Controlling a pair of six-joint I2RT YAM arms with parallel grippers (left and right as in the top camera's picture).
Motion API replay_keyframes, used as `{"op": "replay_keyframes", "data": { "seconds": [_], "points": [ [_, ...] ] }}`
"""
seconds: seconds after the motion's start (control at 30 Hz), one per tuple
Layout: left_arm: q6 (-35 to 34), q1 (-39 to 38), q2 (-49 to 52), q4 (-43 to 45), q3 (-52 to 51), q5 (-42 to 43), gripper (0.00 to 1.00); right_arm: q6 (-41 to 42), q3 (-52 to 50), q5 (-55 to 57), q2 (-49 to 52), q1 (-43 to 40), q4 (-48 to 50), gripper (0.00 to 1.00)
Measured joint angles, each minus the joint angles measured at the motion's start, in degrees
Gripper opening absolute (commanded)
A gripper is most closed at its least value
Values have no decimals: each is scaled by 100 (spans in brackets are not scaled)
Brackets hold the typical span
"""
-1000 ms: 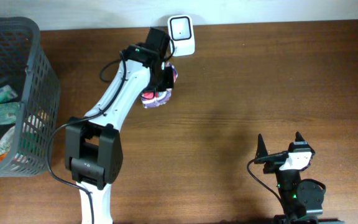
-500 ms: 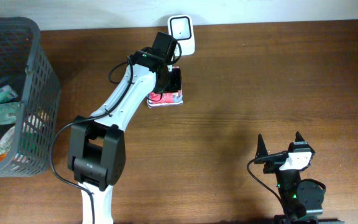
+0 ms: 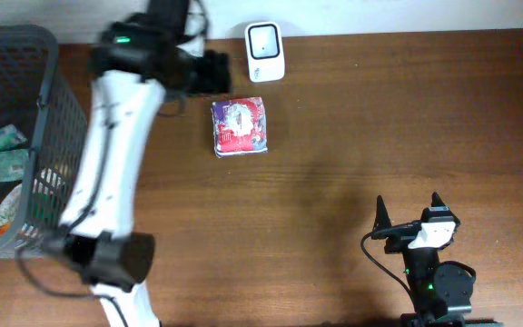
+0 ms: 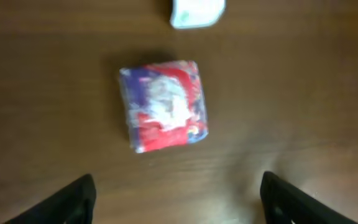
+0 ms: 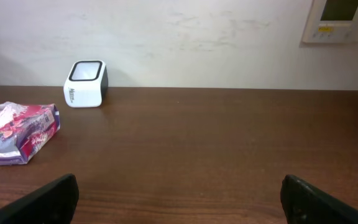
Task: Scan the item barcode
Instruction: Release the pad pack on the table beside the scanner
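The dark brown wooden desk (image 3: 379, 118) is smooth with a fine grain and a soft sheen, and the square red, purple and white packet (image 3: 240, 127) is wrapped in glossy, crinkled plastic film. The small white barcode scanner (image 3: 265, 52) is smooth hard plastic with a shiny dark window, while the dark grey lattice basket (image 3: 69, 154) looks like matt moulded plastic.

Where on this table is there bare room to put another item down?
The widest bare table lies right of the packet and scanner, beyond the right pincer. A smaller patch sits between the packet and the near edge. The left is crowded: basket and left arm.
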Motion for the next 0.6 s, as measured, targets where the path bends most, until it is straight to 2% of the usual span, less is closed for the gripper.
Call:
{"op": "replay_keyframes", "data": {
  "seconds": [0.07,0.27,0.6],
  "points": [
    [61,289,-282,-199,109,0,92,-2,0,2,0,0,0,99],
    [157,1794,-1257,-450,157,-42,99,0,0,0,0,0,0,98],
    [37,3676,-1453,-479,157,-44,99,0,0,2,0,0,2,98]
  ]
}}
